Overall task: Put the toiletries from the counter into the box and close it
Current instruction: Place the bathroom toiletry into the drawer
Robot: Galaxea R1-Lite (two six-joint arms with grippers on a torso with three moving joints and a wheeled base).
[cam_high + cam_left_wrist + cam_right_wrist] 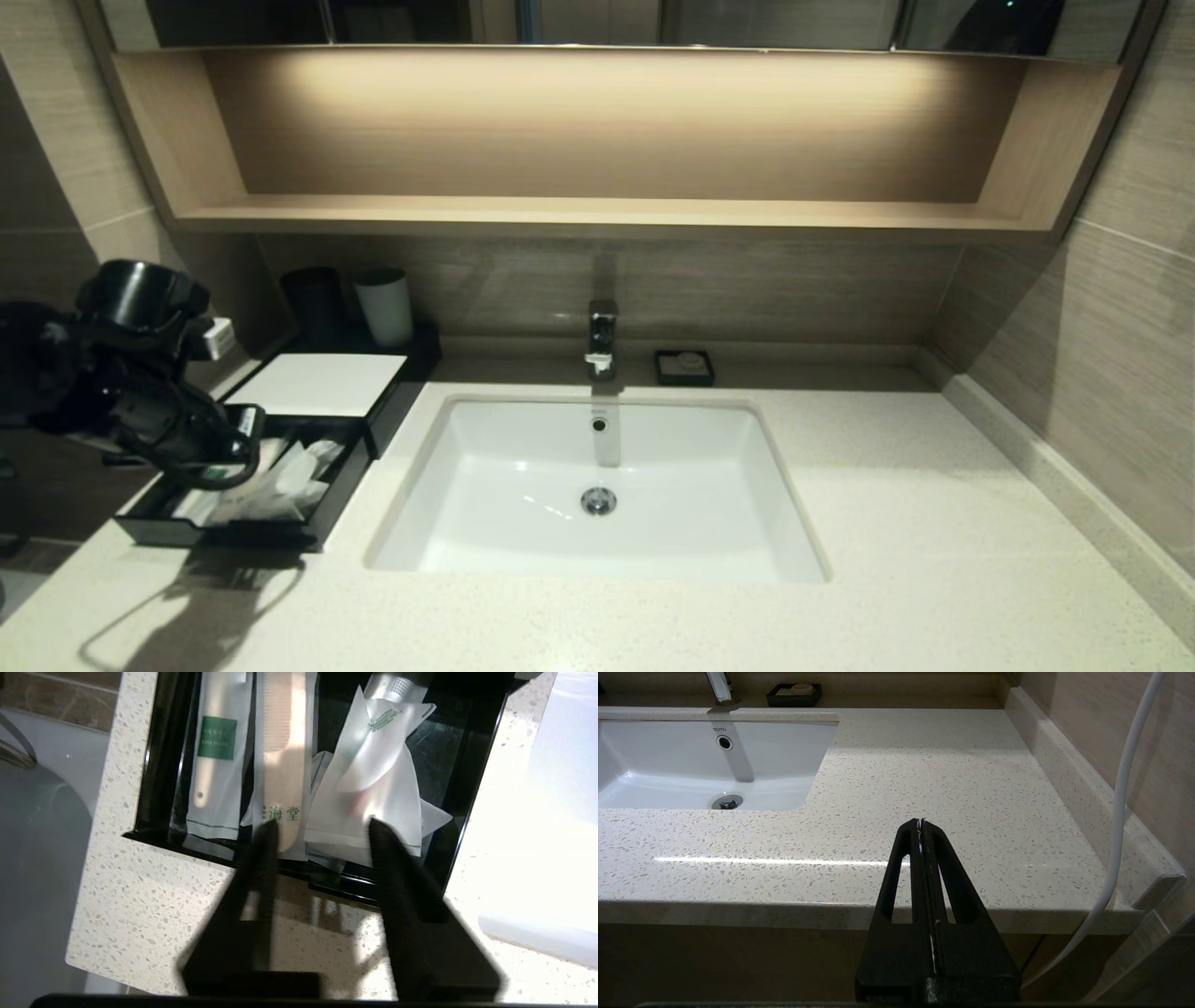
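The black box with a flat white top (322, 383) stands at the counter's (887, 523) left end, its drawer tray (159, 527) pulled out toward me. In the tray (159, 765) lie a whitish packet with a green label (215, 765), a long clear sleeve holding a pale comb (282, 765) and folded translucent sachets (373, 779). My left gripper (322, 828) is open and empty, hovering over the tray's near edge, its fingertips (268, 833) above the packet ends. My right gripper (920, 823) is shut and empty at the counter's front right edge, out of the head view.
A white sink (523, 523) with a faucet (602, 338) sits mid-counter. A black cup (313, 303) and a white cup (385, 306) stand behind the box. A small black dish (684, 367) is by the back wall. A white cable (1120, 812) hangs at the right.
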